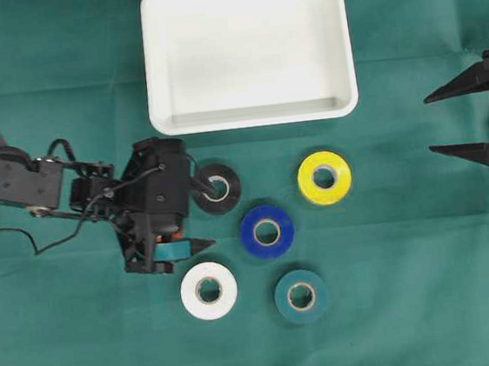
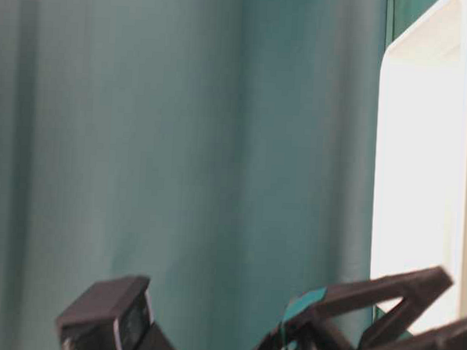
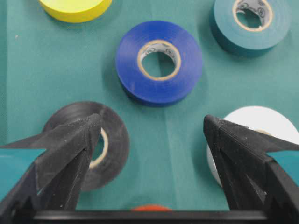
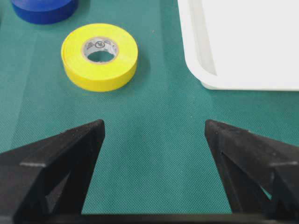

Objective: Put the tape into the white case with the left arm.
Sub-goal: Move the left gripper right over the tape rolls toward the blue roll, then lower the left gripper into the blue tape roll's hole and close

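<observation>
My left pincer (image 1: 204,213) is spread wide at lower left, one finger over the black tape (image 1: 217,188), pinching nothing. The white case (image 1: 255,116) sits top centre, bare inside.

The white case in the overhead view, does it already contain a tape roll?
No, the white case is empty; all the tape rolls, such as the blue tape roll, lie on the green cloth.

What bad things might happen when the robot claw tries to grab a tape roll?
The open left claw has one finger over the black tape roll and the other by the white tape roll, so it might bump either roll. The blue tape roll lies close ahead and could get pushed away.
</observation>
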Available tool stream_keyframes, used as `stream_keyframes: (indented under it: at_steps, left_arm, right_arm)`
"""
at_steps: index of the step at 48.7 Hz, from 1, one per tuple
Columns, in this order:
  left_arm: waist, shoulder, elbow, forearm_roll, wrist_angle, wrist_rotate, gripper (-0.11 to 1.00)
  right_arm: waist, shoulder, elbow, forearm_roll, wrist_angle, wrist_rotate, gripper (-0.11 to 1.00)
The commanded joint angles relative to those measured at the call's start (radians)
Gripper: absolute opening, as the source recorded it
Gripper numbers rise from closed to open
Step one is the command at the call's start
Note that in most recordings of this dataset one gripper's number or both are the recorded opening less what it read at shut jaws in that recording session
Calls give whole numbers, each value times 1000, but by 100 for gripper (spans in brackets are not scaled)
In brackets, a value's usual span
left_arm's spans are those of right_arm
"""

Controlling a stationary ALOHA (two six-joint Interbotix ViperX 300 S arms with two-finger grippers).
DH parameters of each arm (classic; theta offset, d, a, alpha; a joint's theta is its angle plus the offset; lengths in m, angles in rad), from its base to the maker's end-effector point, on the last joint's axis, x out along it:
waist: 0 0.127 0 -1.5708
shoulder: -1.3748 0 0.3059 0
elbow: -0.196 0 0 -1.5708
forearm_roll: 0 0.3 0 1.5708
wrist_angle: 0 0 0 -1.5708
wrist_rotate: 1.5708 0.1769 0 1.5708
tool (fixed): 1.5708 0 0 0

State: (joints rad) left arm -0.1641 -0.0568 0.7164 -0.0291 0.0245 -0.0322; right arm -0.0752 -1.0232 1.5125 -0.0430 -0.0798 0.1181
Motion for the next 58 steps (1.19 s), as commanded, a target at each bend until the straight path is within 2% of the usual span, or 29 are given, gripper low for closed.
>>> stream_keyframes:
  at_steps: [1,19,33,47,58]
  left_arm:
    - [-2,23,-52,2,-5,0,98]
    - [5,156,-173,2,5,2,98]
    - [-2,225,-267,3,75,5,98]
    - [15,265,-295,5,97,5,98]
    - [63,308,-295,5,97,5,98]
  right_arm:
    - [-2,6,-11,-2,-9,0,62]
    - [-2,0,-12,-2,-9,0,62]
    - [-2,-5,-9,-2,-9,0,62]
    - [-2,-5,-9,-2,-8,0,62]
    - [-2,-5,-9,-2,-9,0,62]
